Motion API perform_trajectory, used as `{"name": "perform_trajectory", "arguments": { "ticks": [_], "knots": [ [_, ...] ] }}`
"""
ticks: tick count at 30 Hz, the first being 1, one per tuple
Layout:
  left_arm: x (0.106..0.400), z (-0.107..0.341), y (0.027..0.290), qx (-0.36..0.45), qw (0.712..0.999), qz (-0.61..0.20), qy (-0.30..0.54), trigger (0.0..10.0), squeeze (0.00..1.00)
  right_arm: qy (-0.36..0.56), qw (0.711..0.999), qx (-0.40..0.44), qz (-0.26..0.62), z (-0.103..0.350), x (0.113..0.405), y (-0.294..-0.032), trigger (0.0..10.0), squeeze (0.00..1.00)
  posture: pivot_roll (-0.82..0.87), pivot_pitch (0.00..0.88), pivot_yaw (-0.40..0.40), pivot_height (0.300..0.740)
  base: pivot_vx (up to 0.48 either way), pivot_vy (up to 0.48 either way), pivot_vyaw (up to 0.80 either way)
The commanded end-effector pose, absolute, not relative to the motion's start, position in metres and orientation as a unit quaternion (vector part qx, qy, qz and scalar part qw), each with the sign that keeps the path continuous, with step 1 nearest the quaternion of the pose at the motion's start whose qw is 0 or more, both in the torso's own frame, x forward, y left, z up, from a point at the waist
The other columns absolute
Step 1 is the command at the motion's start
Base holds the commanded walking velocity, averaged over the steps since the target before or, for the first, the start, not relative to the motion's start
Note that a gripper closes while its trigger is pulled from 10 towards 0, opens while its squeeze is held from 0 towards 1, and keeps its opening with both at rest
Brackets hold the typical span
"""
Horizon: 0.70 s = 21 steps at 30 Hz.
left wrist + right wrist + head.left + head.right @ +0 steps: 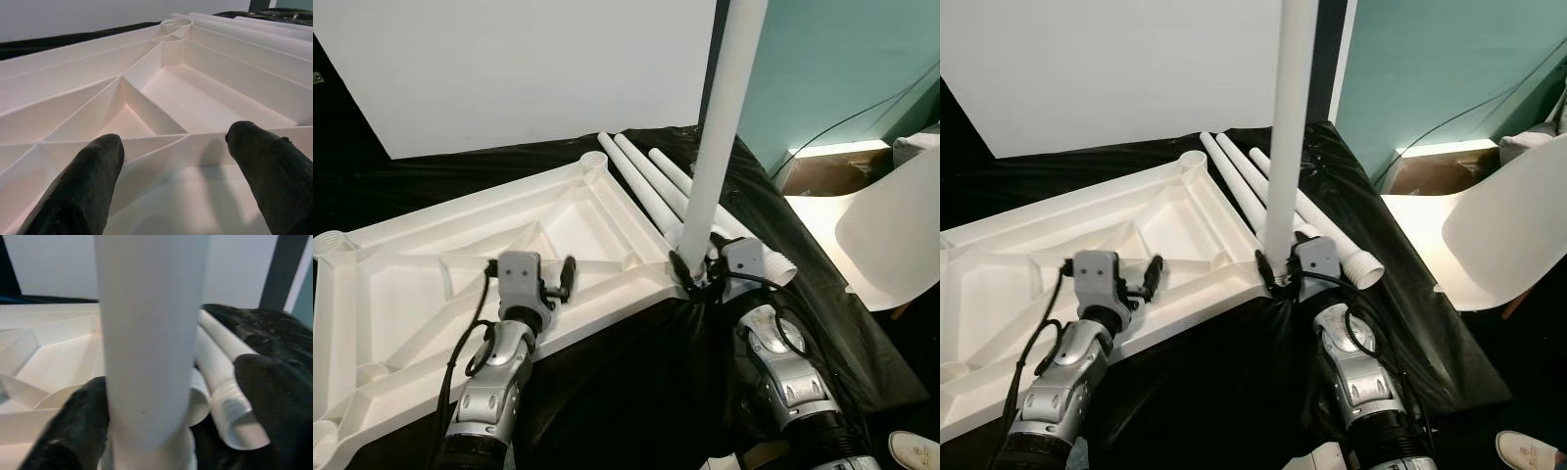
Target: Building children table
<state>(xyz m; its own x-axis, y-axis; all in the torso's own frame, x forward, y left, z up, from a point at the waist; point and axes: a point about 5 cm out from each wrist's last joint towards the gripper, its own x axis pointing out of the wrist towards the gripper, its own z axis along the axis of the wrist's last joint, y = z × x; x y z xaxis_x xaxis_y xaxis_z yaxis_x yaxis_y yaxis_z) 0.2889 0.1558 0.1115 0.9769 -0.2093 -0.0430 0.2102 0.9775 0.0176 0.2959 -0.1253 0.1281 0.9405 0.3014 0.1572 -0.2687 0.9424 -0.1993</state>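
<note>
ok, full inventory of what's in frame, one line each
tabletop: 1, white, upside down with ribs up, lying on the black sheet
standing leg: 1, white, upright at the tabletop's near right corner
loose legs: 3, white, lying side by side right of the tabletop
black sheet: 1, black, under everything
chair: 1, white, far right
shoe: 1, white, bottom right floor
left gripper: jaws open over the tabletop's edge
right gripper: jaws around the standing leg's base

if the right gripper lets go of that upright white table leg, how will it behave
The table leg looks rigid, smooth plastic, so probably slippery. It stands tall in the tabletop corner socket; if not fully screwed in, it may tip. The right gripper brackets its base.
</note>
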Motion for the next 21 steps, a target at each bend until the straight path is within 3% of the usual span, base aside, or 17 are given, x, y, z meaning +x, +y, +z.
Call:
{"name": "perform_trajectory", "arguments": {
  "ticks": [1, 6, 7, 9, 10, 18, 19, 21],
  "knots": [
    [0.290, 0.110, 0.156, 0.019, 0.996, -0.084, 0.025, 10.0, 0.00, -0.105, 0.982, -0.091, 0.126, 0.132, 0.296, -0.134, 10.0, 1.00, -0.03, 0.000, 0.000, 0.740, 0.000, 0.000, 0.00],
    [0.288, 0.111, 0.157, 0.023, 0.997, -0.077, 0.020, 10.0, 0.00, -0.111, 0.980, -0.096, 0.133, 0.134, 0.295, -0.133, 10.0, 1.00, -0.03, 0.000, 0.000, 0.740, 0.000, 0.000, 0.00],
    [0.287, 0.112, 0.157, 0.025, 0.997, -0.072, 0.017, 10.0, 0.00, -0.111, 0.980, -0.098, 0.134, 0.135, 0.294, -0.132, 10.0, 0.70, -0.03, 0.000, 0.000, 0.740, 0.000, 0.000, 0.00],
    [0.287, 0.112, 0.157, 0.025, 0.997, -0.072, 0.017, 10.0, 0.00, -0.111, 0.980, -0.098, 0.134, 0.135, 0.294, -0.132, 10.0, 0.70, -0.03, 0.000, 0.000, 0.740, 0.000, 0.000, 0.00],
    [0.286, 0.115, 0.157, 0.022, 0.998, -0.065, 0.006, 10.0, 0.00, -0.108, 0.980, -0.096, 0.136, 0.135, 0.292, -0.133, 10.0, 0.00, -0.03, 0.000, 0.000, 0.740, 0.000, 0.000, 0.00],
    [0.279, 0.130, 0.163, -0.014, 0.998, -0.044, -0.040, 10.0, 0.00, -0.088, 0.982, -0.059, 0.155, 0.132, 0.278, -0.141, 10.0, 0.00, -0.03, 0.000, 0.000, 0.740, 0.000, 0.000, 0.00],
    [0.277, 0.131, 0.163, -0.013, 0.998, -0.046, -0.043, 10.0, 0.00, -0.085, 0.982, -0.051, 0.161, 0.132, 0.275, -0.143, 10.0, 0.00, -0.03, 0.000, 0.065, 0.740, 0.000, 0.000, 0.00],
    [0.277, 0.131, 0.163, -0.013, 0.998, -0.046, -0.043, 10.0, 0.00, -0.085, 0.982, -0.051, 0.161, 0.132, 0.275, -0.143, 10.0, 0.00, -0.03, 0.000, 0.065, 0.740, 0.000, 0.000, 0.00]
  ]
}}
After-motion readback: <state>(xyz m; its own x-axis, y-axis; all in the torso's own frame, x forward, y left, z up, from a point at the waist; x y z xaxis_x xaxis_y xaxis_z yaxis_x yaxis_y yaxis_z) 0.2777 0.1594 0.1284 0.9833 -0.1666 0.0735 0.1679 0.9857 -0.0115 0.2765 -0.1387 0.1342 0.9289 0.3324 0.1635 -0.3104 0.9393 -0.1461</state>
